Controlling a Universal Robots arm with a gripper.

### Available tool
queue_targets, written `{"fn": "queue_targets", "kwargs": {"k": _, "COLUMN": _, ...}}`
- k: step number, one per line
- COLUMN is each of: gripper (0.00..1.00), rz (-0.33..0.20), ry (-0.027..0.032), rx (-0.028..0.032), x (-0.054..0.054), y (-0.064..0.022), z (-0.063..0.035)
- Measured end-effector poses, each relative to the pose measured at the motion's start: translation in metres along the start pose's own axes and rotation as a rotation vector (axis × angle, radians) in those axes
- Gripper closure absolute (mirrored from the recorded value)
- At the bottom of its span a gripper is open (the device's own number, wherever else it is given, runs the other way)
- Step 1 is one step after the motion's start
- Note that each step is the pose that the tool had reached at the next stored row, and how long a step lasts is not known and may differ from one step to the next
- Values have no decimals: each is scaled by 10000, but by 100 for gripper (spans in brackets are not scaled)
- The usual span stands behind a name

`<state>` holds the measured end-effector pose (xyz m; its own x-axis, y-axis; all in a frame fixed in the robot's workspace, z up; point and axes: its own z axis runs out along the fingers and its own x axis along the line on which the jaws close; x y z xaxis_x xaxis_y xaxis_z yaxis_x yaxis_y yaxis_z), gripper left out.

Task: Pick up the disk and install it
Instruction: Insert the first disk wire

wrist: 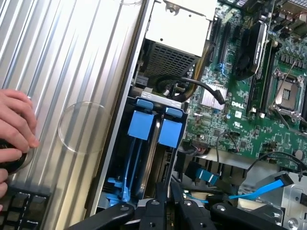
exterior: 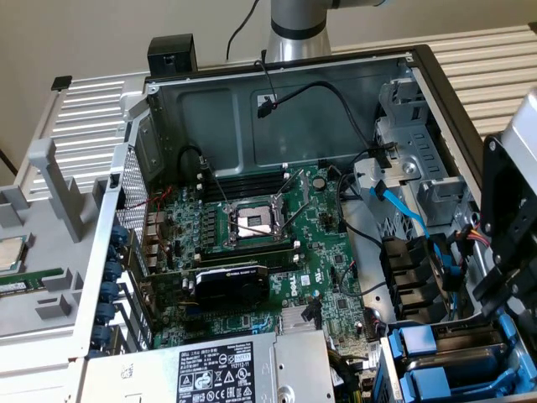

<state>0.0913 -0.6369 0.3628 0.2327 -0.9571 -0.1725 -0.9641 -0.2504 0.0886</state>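
Observation:
Two drives in blue carriers stand on edge side by side in the bay at the case's corner. The disk (wrist: 170,133) is the one nearer the motherboard, and its blue tab (exterior: 411,340) faces the power supply. My gripper (wrist: 167,191) reaches down over the disk's far end, its black fingers (wrist: 159,194) drawn close together on that end. In the exterior view the gripper (exterior: 493,292) hangs at the right edge above the bay. The other blue-carrier drive (wrist: 141,125) sits beside the disk on the side of the case wall.
A grey power-supply box (exterior: 218,374) borders the bay. The motherboard (exterior: 252,227) with its open CPU socket fills the case floor. Blue and black cables (wrist: 261,189) run near my fingers. A person's hand (wrist: 14,127) rests on the ridged metal surface (wrist: 72,62) beside a keyboard (wrist: 21,211).

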Motion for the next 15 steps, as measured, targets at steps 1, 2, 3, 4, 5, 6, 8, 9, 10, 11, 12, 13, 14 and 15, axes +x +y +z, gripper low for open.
{"fn": "queue_targets", "kwargs": {"k": 1, "gripper": 84, "rz": 1, "ry": 1, "rx": 0, "x": 0, "y": 1, "z": 0}}
{"fn": "queue_targets", "kwargs": {"k": 2, "gripper": 84, "rz": 2, "ry": 0, "rx": 1, "x": -1, "y": 1, "z": 0}}
{"fn": "queue_targets", "kwargs": {"k": 3, "gripper": 84, "rz": 1, "ry": 0, "rx": 1, "x": 0, "y": 0, "z": 0}}
{"fn": "queue_targets", "kwargs": {"k": 4, "gripper": 84, "rz": 1, "ry": 1, "rx": 1, "x": -1, "y": 0, "z": 0}}
{"fn": "queue_targets", "kwargs": {"k": 5, "gripper": 84, "rz": 1, "ry": 1, "rx": 0, "x": -1, "y": 0, "z": 0}}
{"fn": "queue_targets", "kwargs": {"k": 6, "gripper": 84, "rz": 1, "ry": 1, "rx": 0, "x": -1, "y": 0, "z": 0}}
{"fn": "queue_targets", "kwargs": {"k": 8, "gripper": 84, "rz": 1, "ry": 0, "rx": 1, "x": -1, "y": 0, "z": 0}}
{"fn": "queue_targets", "kwargs": {"k": 9, "gripper": 84, "rz": 1, "ry": 1, "rx": 0, "x": -1, "y": 0, "z": 0}}
{"fn": "queue_targets", "kwargs": {"k": 10, "gripper": 84, "rz": 1, "ry": 1, "rx": 1, "x": -1, "y": 0, "z": 0}}
{"fn": "queue_targets", "kwargs": {"k": 11, "gripper": 84, "rz": 1, "ry": 1, "rx": 1, "x": -1, "y": 0, "z": 0}}
{"fn": "queue_targets", "kwargs": {"k": 12, "gripper": 84, "rz": 1, "ry": 1, "rx": 0, "x": -1, "y": 0, "z": 0}}
{"fn": "queue_targets", "kwargs": {"k": 13, "gripper": 84, "rz": 1, "ry": 2, "rx": 0, "x": -1, "y": 0, "z": 0}}
{"fn": "queue_targets", "kwargs": {"k": 14, "gripper": 84, "rz": 2, "ry": 7, "rx": -1, "x": -9, "y": -2, "z": 1}}
{"fn": "queue_targets", "kwargs": {"k": 15, "gripper": 84, "rz": 8, "ry": 53, "rx": -13, "x": -27, "y": -7, "z": 3}}
